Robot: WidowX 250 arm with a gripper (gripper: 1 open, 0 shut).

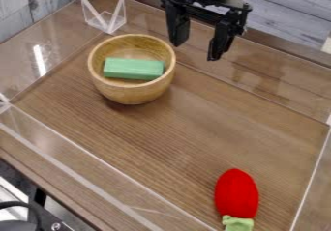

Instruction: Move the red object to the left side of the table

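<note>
The red object [237, 193] is a small bright red oval toy with a light green leafy cap at its near end. It lies on the brown wood-grain table [195, 129] close to the near right corner. My gripper [195, 40] hangs at the far side of the table, pointing down, its two black fingers spread wide with nothing between them. It is far from the red object, just right of a wooden bowl.
A round light wooden bowl [131, 84] holding a green rectangular block [135, 69] stands at the far left of middle. Low clear acrylic walls [308, 191] edge the tabletop. A clear folded piece [104, 15] sits at the far left corner.
</note>
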